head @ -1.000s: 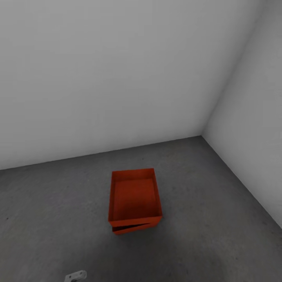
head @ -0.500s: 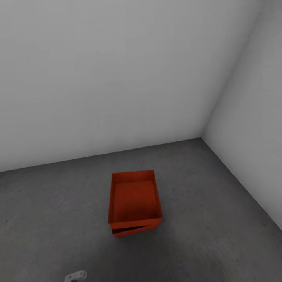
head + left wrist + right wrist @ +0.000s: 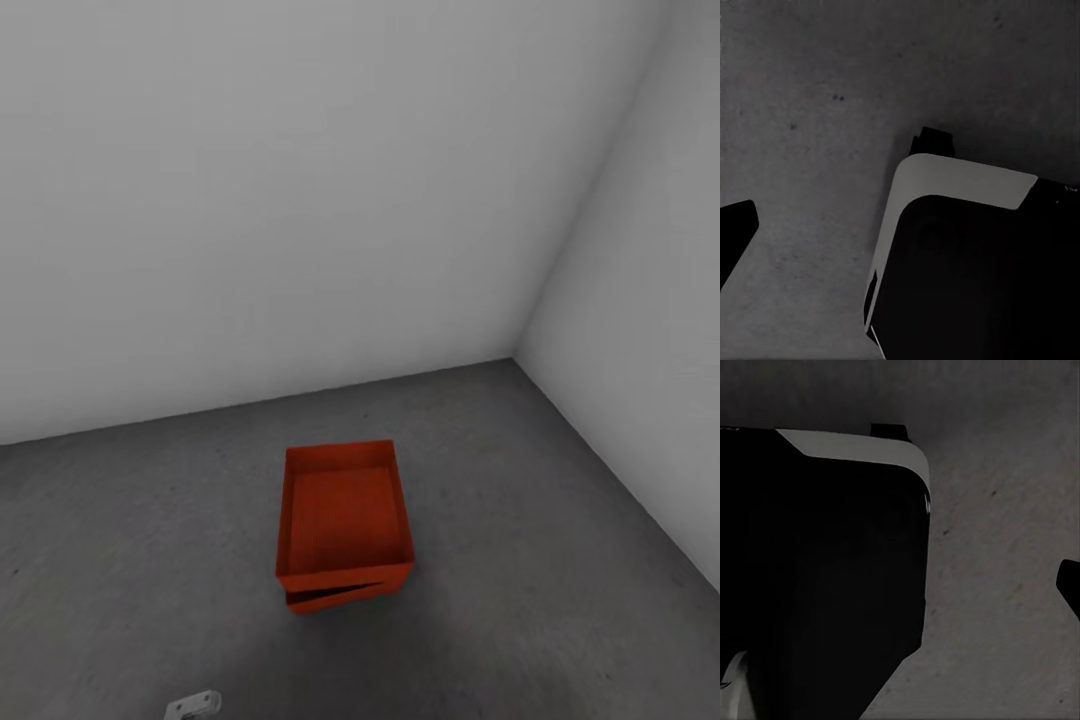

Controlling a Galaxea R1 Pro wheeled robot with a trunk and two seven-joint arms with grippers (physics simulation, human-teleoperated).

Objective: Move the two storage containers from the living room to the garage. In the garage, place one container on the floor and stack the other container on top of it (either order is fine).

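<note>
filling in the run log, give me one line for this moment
scene: garage corner | top container stacked on lower container, slightly skewed | lower one on concrete floor | end effectors: not touching either container, state unclear | stack: placed

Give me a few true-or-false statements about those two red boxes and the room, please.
1. One storage container sits on top of the other. True.
2. The stack stands on a wooden floor. False: it stands on grey concrete floor.
3. The top container holds a ball. False: it looks empty.
4. The two are slightly askew, not squarely aligned. True.
5. The stack touches the white wall. False: bare floor lies between them.
</note>
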